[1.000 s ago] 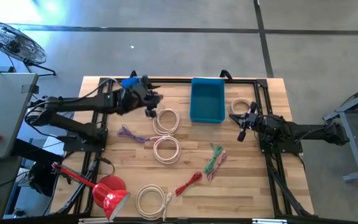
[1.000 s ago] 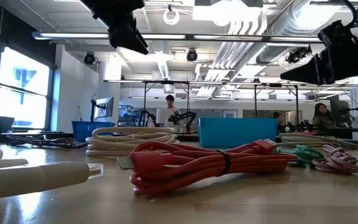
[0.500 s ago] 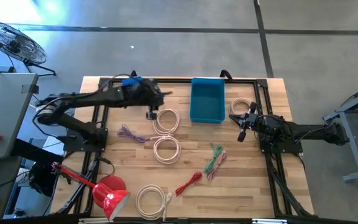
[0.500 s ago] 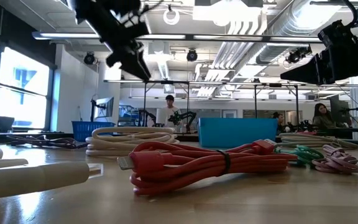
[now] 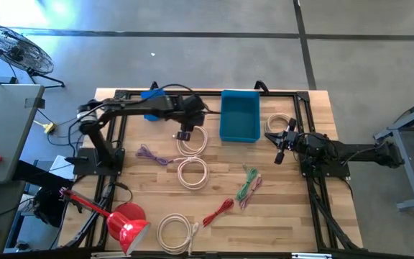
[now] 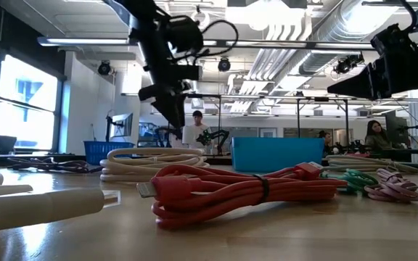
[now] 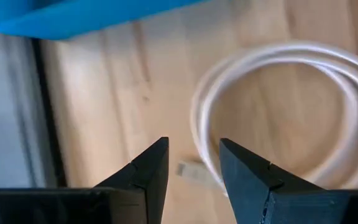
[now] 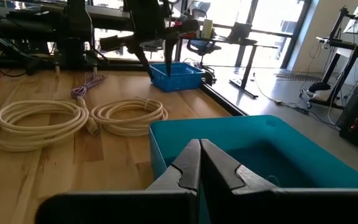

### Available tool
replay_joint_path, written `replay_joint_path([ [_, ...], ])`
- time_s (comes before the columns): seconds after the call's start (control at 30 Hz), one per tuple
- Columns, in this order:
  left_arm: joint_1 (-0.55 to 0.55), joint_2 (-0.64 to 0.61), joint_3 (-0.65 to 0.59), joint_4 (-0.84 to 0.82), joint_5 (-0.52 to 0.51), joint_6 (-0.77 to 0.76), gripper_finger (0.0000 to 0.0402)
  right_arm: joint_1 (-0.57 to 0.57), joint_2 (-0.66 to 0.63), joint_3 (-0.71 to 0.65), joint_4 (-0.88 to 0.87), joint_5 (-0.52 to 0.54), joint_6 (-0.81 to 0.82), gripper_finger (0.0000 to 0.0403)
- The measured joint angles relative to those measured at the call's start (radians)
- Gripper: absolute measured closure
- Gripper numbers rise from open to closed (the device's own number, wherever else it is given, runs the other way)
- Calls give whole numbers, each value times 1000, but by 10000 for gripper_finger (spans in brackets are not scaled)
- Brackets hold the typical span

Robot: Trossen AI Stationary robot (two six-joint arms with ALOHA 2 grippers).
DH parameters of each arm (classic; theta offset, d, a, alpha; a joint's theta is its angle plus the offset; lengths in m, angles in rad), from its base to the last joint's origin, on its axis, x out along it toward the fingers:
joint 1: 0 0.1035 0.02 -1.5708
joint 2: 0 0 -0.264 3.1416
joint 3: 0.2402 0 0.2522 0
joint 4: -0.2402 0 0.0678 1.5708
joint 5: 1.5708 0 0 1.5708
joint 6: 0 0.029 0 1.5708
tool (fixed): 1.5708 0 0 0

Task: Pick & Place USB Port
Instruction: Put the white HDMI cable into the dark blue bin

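A white coiled USB cable [image 5: 192, 141] lies flat on the wooden table, just left of the blue bin [image 5: 239, 115]. My left gripper [image 5: 184, 134] hangs above the coil's left rim and points steeply down. It is open, and its fingers [image 7: 151, 165] stand on either side of the coil's plug end [image 7: 194, 169] below, without touching it. In the left wrist view the coil [image 7: 202, 115] and the bin [image 7: 73, 15] lie beyond the fingers. My right gripper [image 5: 282, 140] waits shut at the table's right, pointing toward the bin [image 8: 260, 155].
More cables lie about: a white coil [image 5: 192, 173] mid-table, another [image 5: 175, 232] at the near edge, one [image 5: 279, 124] right of the bin, and purple [image 5: 153, 155], green [image 5: 249, 181], pink [image 5: 244, 198] and red [image 5: 218, 212] bundles. A red thing [image 5: 128, 223] stands near left.
My left gripper has shifted only slightly sideways and come down. It has tipped from a slant to pointing steeply down over the white coil beside the bin. The cables have not moved.
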State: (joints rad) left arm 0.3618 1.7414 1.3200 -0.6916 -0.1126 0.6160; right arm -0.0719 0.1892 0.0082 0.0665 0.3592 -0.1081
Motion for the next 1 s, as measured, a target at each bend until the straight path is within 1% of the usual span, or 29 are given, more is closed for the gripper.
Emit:
replay_joint_path([
  [0.07,6,33,33,-47,6,0,266,0,9,0,0,0,0,402],
  [0.13,9,58,50,-60,7,0,266,0,20,0,0,0,3,402],
  [0.2,20,67,51,-66,32,0,266,0,30,0,0,0,3,402],
  [0.33,46,77,51,-66,103,0,266,0,42,0,0,0,17,402],
  [0.5,66,77,35,-38,109,0,266,0,54,0,-2,-21,26,402],
  [0.67,66,96,35,-15,156,0,266,0,54,0,-4,-44,25,402],
  [0.8,63,133,36,-1,157,-18,266,0,54,0,-3,-45,23,402],
  [0.87,64,159,34,-21,151,-19,266,0,58,0,-3,-46,23,402],
  [1.0,64,209,34,6,148,-20,266,0,70,0,-3,-55,24,402],
])
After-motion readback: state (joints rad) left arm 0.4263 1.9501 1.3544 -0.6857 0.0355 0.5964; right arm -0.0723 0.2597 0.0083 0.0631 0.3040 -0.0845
